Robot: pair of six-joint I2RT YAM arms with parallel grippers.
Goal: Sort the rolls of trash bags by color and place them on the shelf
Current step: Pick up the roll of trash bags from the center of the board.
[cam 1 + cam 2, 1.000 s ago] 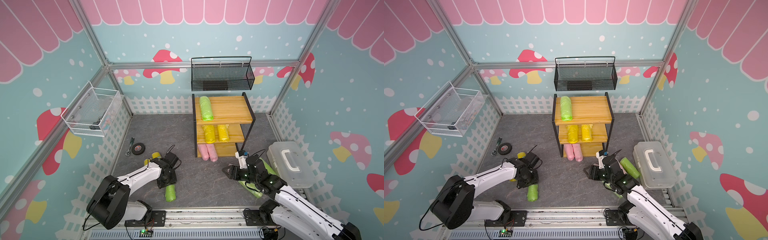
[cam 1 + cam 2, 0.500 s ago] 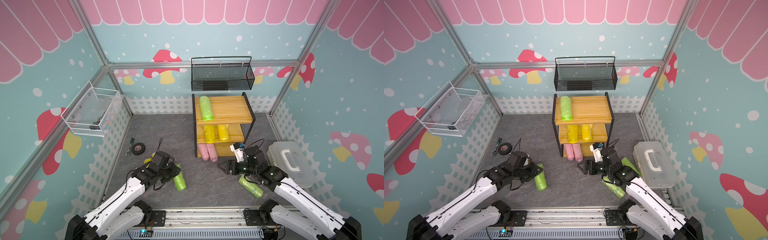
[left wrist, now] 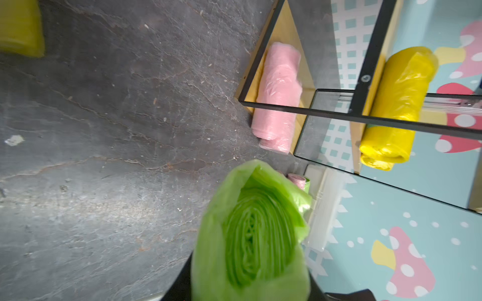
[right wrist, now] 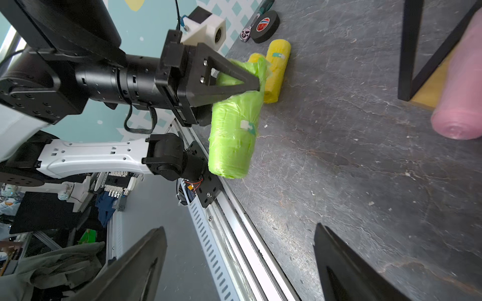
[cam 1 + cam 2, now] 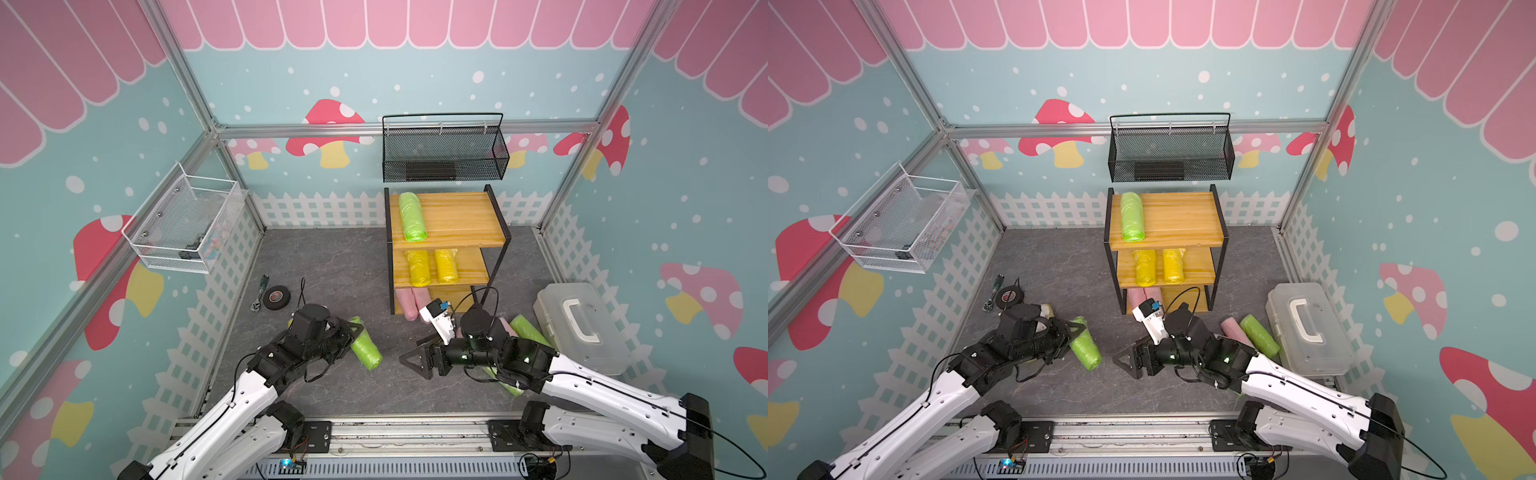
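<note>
Grips 1 lime green roll of trash bags (image 5: 366,350) near its end in the left end effector (image 5: 353,332), seemingly lifted off the grey bench (image 5: 332,257). Points the right end effector (image 5: 415,362), jaws spread wide and empty, straight at it from close by. Sets the roll's long axis crosswise to those jaws: likely a handover, then the shelf (image 5: 457,220) top board, beside the green roll (image 5: 412,220) there.

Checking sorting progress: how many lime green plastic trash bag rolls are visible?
4 green rolls: one on the wooden shelf's top board, one in the left pincer, one beside the translucent plastic box, one mostly hidden under the right arm.
</note>
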